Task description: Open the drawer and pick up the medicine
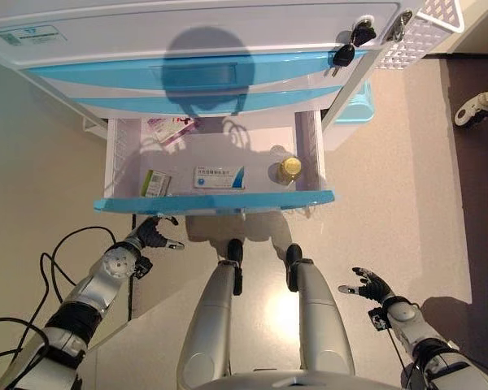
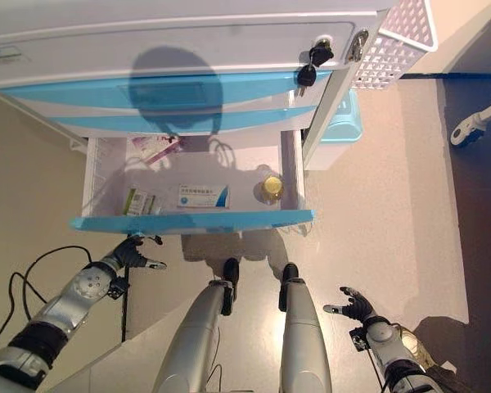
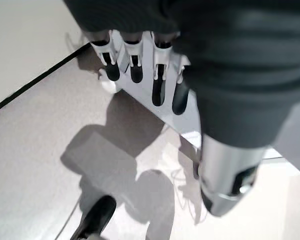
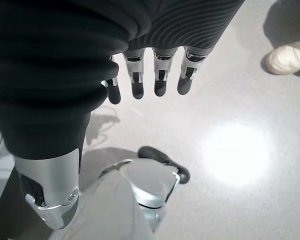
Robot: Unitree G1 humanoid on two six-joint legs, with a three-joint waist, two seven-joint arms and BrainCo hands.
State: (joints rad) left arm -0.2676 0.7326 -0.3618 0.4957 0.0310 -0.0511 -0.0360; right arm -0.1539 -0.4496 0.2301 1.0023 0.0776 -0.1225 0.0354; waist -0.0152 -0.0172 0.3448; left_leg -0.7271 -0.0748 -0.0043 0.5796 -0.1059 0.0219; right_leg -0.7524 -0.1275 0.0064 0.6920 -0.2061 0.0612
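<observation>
A drawer of the white and blue cabinet stands pulled out. Inside lie a white and blue medicine box in the middle, a small green and white box at the left, a pink packet at the back and a yellow-capped bottle at the right. My left hand hovers just below the drawer's front left corner, fingers relaxed and holding nothing. My right hand hangs low at the right, open, away from the drawer.
Two more blue-fronted drawers above are closed. Keys hang from the cabinet's right side, beside a white perforated basket. A light blue bin stands right of the cabinet. A person's shoe shows on the floor.
</observation>
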